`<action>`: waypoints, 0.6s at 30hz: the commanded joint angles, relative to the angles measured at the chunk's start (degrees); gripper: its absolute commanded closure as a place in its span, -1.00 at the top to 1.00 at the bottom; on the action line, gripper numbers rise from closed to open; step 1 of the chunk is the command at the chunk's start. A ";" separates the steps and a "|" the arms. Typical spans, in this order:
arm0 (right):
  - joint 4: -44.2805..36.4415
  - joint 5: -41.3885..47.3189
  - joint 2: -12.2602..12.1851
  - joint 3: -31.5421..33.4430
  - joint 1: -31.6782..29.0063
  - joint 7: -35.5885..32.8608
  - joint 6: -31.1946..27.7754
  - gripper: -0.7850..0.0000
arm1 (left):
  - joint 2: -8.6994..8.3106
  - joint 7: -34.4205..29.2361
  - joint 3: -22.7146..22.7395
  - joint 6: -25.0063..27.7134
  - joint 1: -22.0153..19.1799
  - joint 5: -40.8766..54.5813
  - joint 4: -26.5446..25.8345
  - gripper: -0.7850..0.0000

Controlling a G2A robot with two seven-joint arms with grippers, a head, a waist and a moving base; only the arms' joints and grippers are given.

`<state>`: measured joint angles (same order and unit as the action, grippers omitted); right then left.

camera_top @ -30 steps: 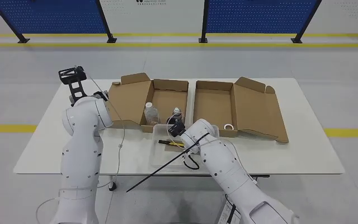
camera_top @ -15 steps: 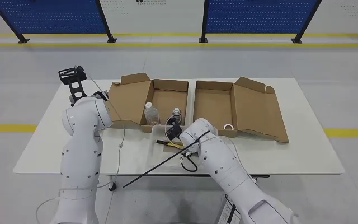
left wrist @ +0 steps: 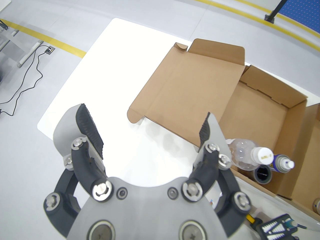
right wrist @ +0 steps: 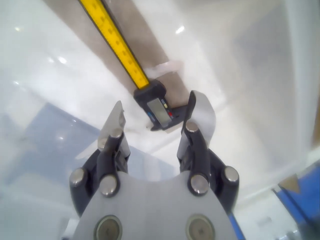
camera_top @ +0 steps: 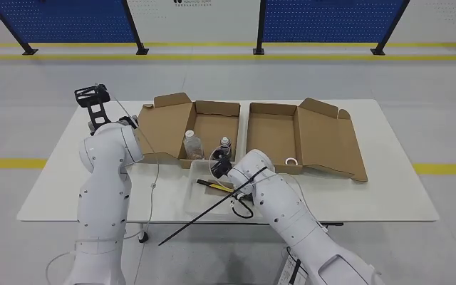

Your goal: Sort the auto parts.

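1. The left box point(camera_top: 214, 125) lies open on the counter point(camera_top: 385, 199) with its lid flap folded out flat.
2. A clear bottle point(left wrist: 240, 151) and a spray can point(left wrist: 282, 163) stand inside the left box, against its near wall.
3. A clear bin point(camera_top: 192, 199) sits just in front of that near wall.
4. A caliper point(right wrist: 110, 33) with a yellow scale and a black readout head lies flat in the bin.
5. The right jaws hang low inside the bin, just over the caliper's black head. They are parted to a middling gap and hold nothing. Whether one finger touches the head cannot be told.
6. The left jaws are spread wide and empty, held high out past the left box's folded flap.
7. A second box point(camera_top: 274, 132) lies open beside the left box, on the side away from the flap, with a white roll point(camera_top: 291, 162) inside.
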<state>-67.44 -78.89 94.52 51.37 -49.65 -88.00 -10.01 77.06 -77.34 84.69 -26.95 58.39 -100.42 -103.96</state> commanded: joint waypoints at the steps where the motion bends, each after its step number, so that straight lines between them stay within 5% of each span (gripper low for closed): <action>1: 0.84 -0.24 0.06 -0.50 0.25 0.00 -0.06 0.26 | 0.00 0.00 0.00 0.00 0.00 0.00 0.00 1.00; 18: 2.44 5.52 0.39 -2.20 0.68 0.00 -0.48 -0.08 | 0.00 0.00 0.00 0.00 0.00 0.00 0.00 1.00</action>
<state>-64.68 -74.10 94.93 49.16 -48.87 -88.00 -10.43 77.05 -77.34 84.69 -26.95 58.39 -100.42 -103.96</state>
